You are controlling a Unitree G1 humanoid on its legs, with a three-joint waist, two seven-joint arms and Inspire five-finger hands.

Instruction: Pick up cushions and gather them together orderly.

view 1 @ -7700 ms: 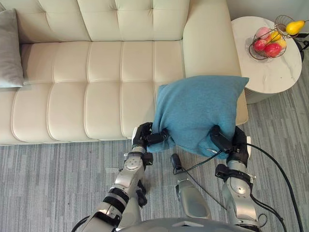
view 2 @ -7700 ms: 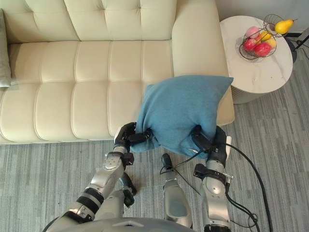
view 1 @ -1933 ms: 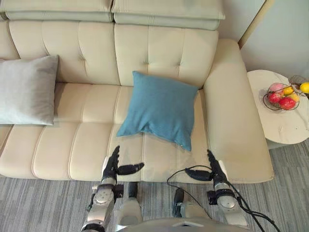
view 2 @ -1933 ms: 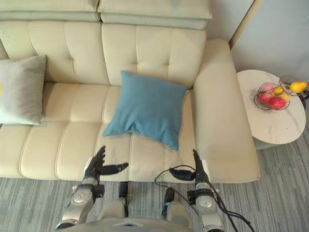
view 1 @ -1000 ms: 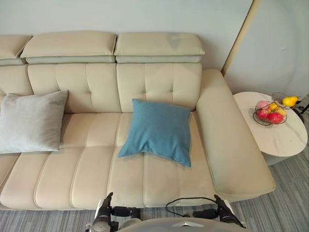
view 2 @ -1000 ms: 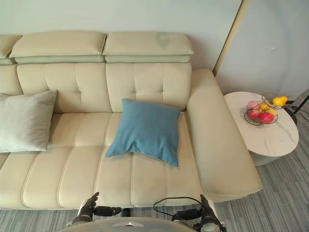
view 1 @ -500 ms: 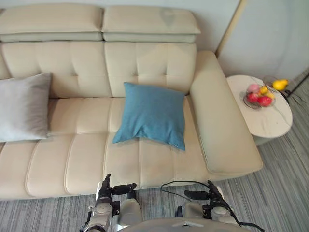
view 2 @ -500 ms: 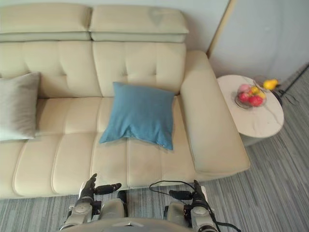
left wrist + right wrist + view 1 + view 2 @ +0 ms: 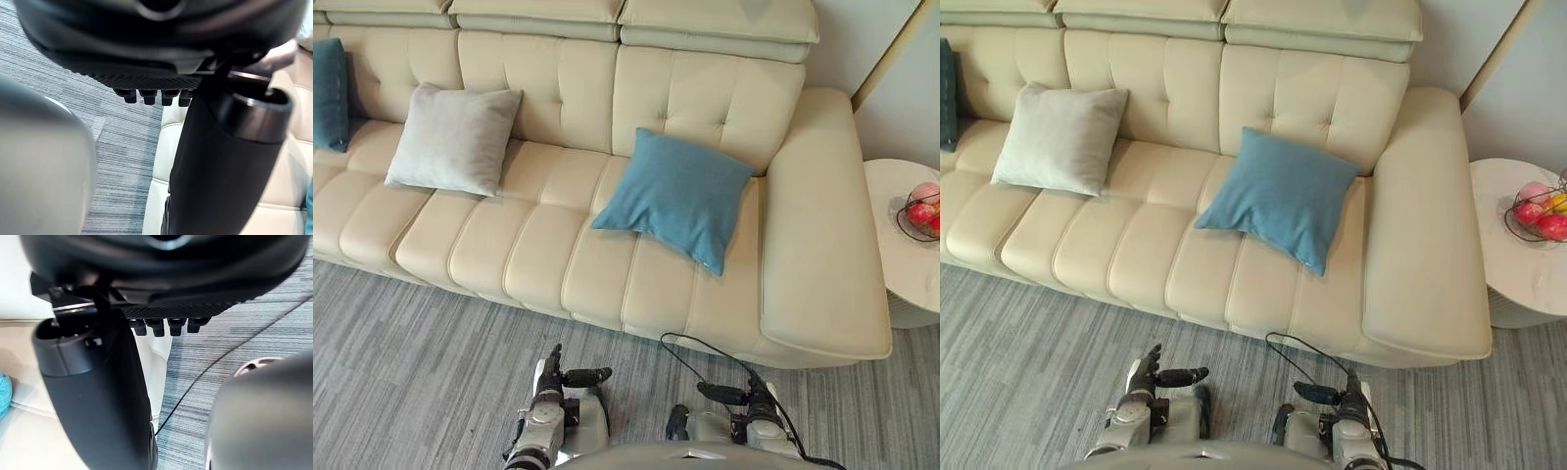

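The blue cushion (image 9: 677, 196) lies on the right-hand seat of the cream sofa (image 9: 822, 245), its upper edge apparently leaning on the backrest. A grey cushion (image 9: 455, 139) stands well apart to its left, and a dark teal cushion (image 9: 329, 93) sits at the far left end. The left hand (image 9: 551, 377) and right hand (image 9: 759, 403) hover low over the grey carpet (image 9: 411, 372), fingers straight, thumbs spread, holding nothing.
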